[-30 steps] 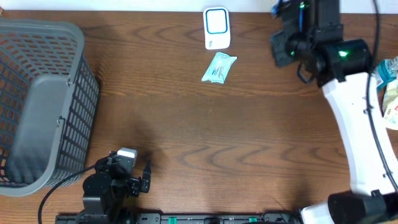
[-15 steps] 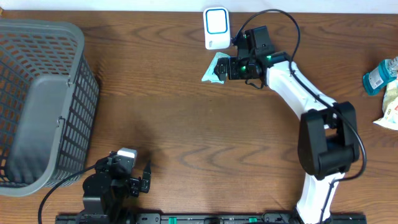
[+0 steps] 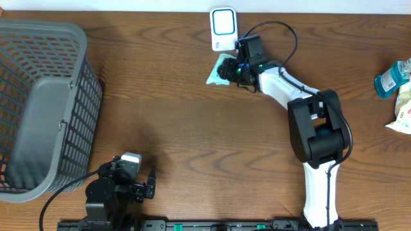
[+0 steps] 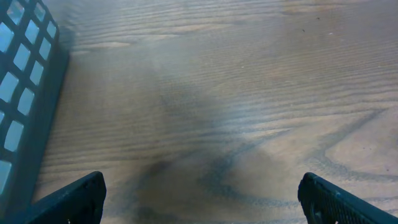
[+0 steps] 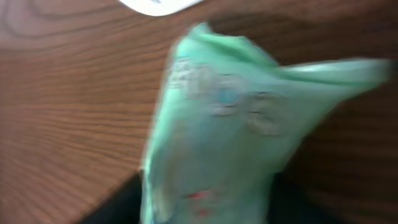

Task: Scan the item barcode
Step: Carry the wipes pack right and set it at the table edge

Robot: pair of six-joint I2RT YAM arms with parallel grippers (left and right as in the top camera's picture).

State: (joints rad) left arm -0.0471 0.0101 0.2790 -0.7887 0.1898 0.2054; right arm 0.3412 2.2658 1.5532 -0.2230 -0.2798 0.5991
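Wooden tabletop (image 3: 192, 141) carries one scanner (image 3: 223, 29) at its far edge. One green packet (image 3: 213, 76) sits just beside it, clamped by the right gripper (image 3: 228, 69). One basket (image 3: 83, 122) occupies the left edge. The left gripper (image 4: 199, 205) is released.

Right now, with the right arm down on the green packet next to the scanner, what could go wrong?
1. The green packet looks soft and crumpled and the right wrist view is blurred: whether the jaws hold it firmly cannot be told, so it may slip on lifting.
2. The white scanner stands close beside the packet; the right arm could knock it.
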